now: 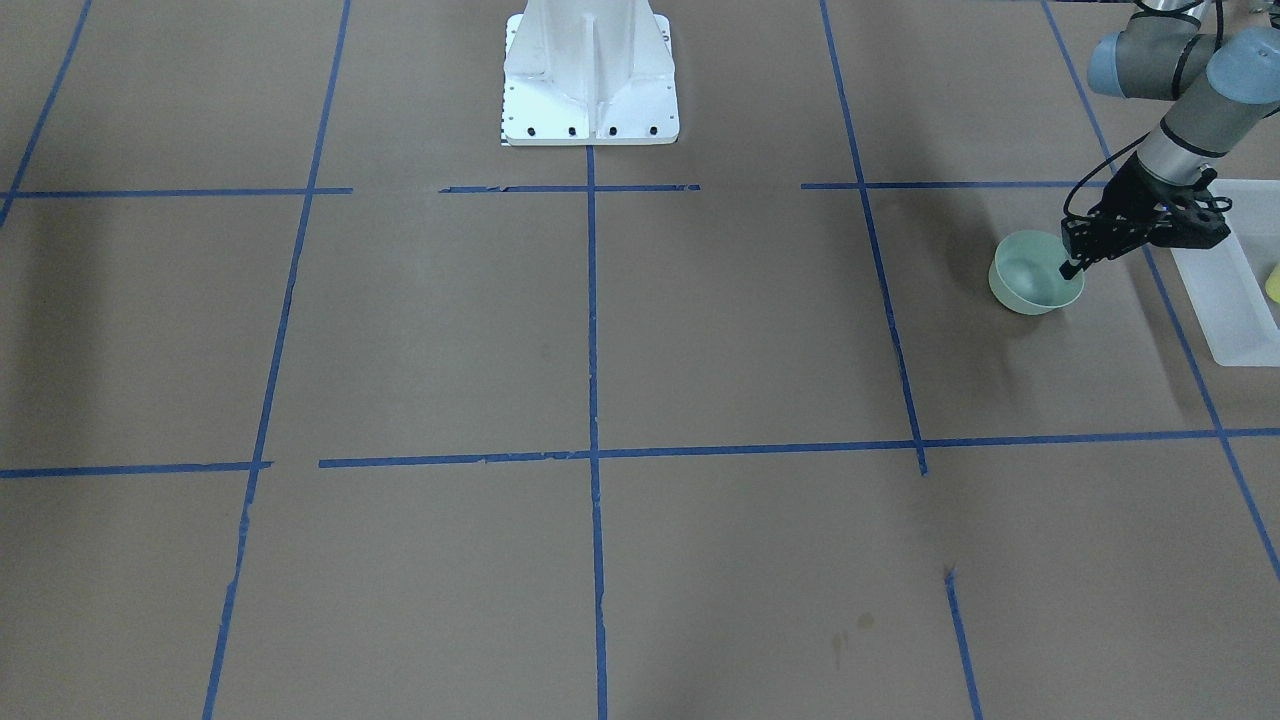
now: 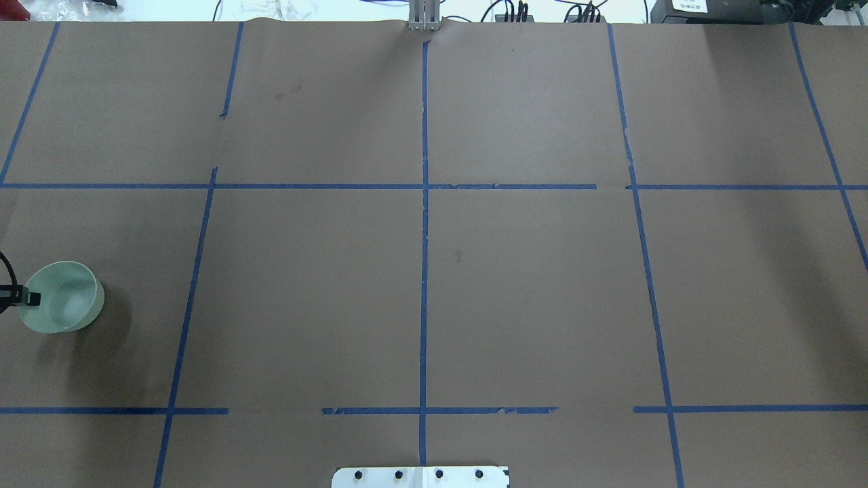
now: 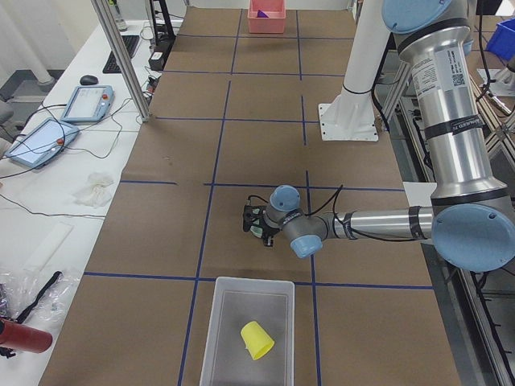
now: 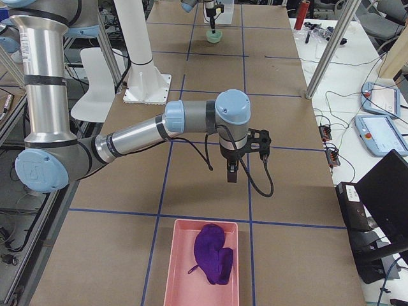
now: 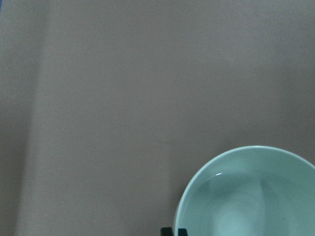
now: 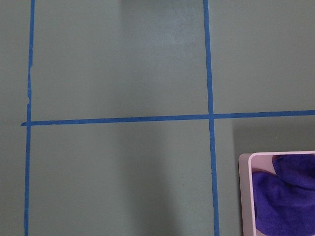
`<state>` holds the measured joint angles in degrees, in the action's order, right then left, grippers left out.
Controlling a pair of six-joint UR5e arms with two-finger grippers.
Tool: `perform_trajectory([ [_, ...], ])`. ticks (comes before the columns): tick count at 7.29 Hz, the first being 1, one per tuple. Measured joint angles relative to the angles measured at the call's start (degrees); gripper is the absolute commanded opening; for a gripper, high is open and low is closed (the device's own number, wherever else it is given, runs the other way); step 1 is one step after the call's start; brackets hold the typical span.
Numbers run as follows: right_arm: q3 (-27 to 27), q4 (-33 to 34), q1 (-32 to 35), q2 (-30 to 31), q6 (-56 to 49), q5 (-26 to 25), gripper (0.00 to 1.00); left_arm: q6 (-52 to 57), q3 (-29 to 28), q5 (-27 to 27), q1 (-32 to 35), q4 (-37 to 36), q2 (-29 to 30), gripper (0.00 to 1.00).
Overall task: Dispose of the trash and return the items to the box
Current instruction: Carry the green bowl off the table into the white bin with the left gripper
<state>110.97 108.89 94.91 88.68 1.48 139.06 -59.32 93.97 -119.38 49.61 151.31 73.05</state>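
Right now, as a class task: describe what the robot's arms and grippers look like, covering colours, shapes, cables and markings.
Both the left arm and the right arm are silver-grey tubes with pale blue joint caps. The left gripper and the right gripper are black and two-fingered. Black cables loop at each wrist. A white printed label sits on the left arm.

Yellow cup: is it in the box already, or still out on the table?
In the box. The left side camera shows the yellow cup lying on the floor of the box, inside its walls.

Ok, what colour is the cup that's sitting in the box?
Yellow. The cup in the frosted white box shows best in the exterior left view.
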Motion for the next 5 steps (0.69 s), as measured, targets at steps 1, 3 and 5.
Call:
perform_trajectory([
  [1,0.01,-0.10,-0.70,0.01,0.19,-0.16,1.00,0.36,0.98,-3.88,1.00,-0.01,-0.40,0.00],
  [3,-0.19,-0.18,-1.08,0.26,-0.21,-0.21,1.00,4.94,1.71,-10.33,7.57,-0.71,-1.08,0.00],
  [5,-0.89,-0.77,-1.27,0.90,-0.62,-0.21,1.00,15.41,1.62,-13.35,17.11,-6.59,-1.06,0.00],
])
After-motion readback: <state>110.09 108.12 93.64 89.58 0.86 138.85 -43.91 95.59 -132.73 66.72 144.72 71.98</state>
